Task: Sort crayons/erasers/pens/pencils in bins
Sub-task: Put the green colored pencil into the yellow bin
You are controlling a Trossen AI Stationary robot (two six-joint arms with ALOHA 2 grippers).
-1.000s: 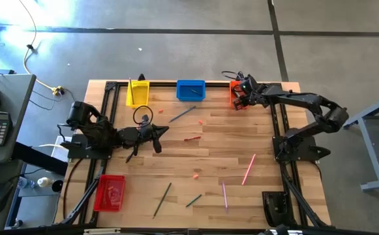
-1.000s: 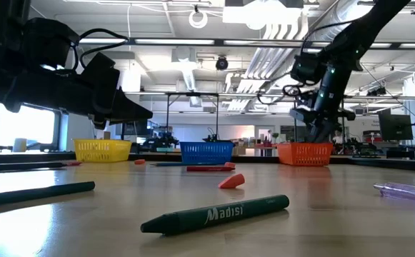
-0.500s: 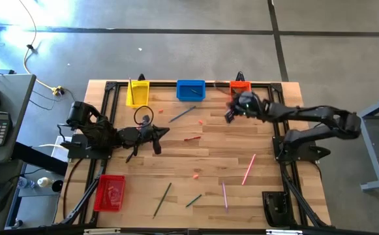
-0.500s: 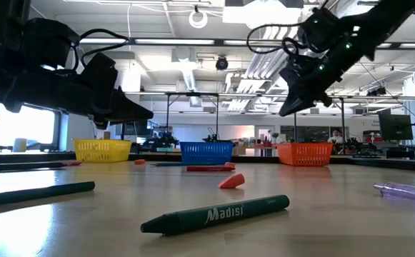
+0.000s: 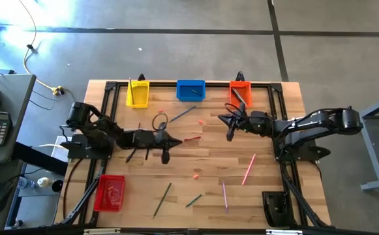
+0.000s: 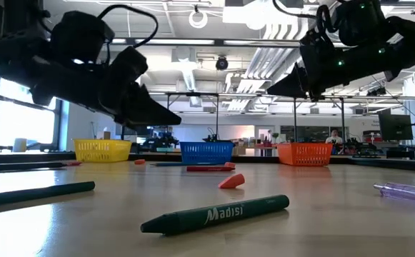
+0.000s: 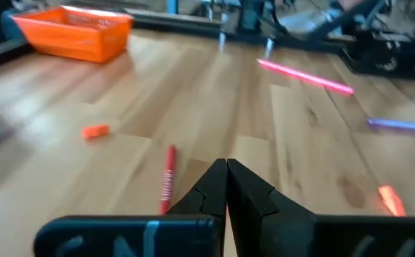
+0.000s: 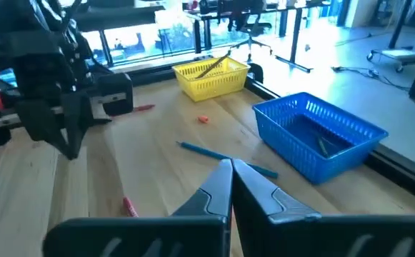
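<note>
My left gripper [image 5: 175, 139] hangs shut above the table's middle, holding nothing; a red crayon [image 7: 167, 182] lies just ahead of its tips. My right gripper [image 5: 220, 119] is also shut and bare, hovering in front of the orange bin [image 5: 240, 91] and pointing toward the table's left. A blue stick [image 8: 221, 157] lies before it, near the blue bin [image 5: 190, 90]. The yellow bin [image 5: 137, 93] stands at the far left, the red bin [image 5: 109, 192] at the near left. A pink-red eraser [image 5: 196, 175] and a green crayon [image 6: 218, 213] lie on the wood.
A pink pen [image 5: 248, 168] and a purple pen [image 5: 225, 194] lie at the near right. A dark pencil [image 5: 162, 199] and a short teal crayon [image 5: 194, 200] lie near the front edge. A small eraser [image 5: 201, 121] sits between the two grippers. Black rails frame the table.
My right gripper has left the orange bin, come toward the table's middle and its left edge, and tipped from pointing down to nearly level. My left gripper has gone toward the table's right edge, closer to the red crayon.
</note>
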